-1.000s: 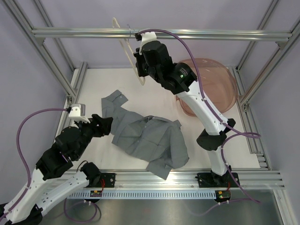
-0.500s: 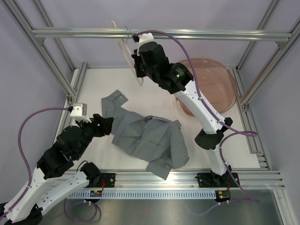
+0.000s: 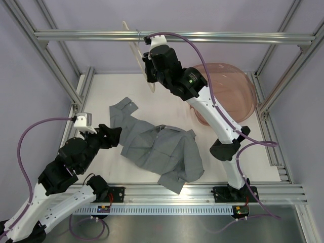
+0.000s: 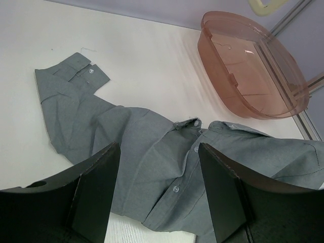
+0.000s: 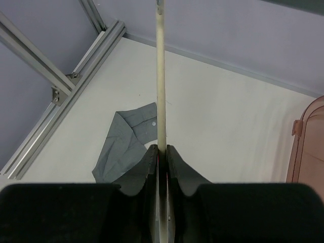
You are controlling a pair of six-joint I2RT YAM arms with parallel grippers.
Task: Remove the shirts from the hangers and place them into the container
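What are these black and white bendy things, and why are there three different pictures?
They are two robot arms, each ending in a two-finger claw. One picture looks down from above. The other two come from little cameras on the wrists. On the white table lies a crumpled grey shirt, with a pinkish tub at the far right. The right gripper pinches a cream hanger that hangs from the top bar. The left gripper is open, holding nothing, held high by the shirt's left side.

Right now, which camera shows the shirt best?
Top external: the whole shirt lies crumpled on the table. Left wrist shows collar, buttons and one cuff close up, but cropped. Right wrist catches only a sleeve end past the hanger.
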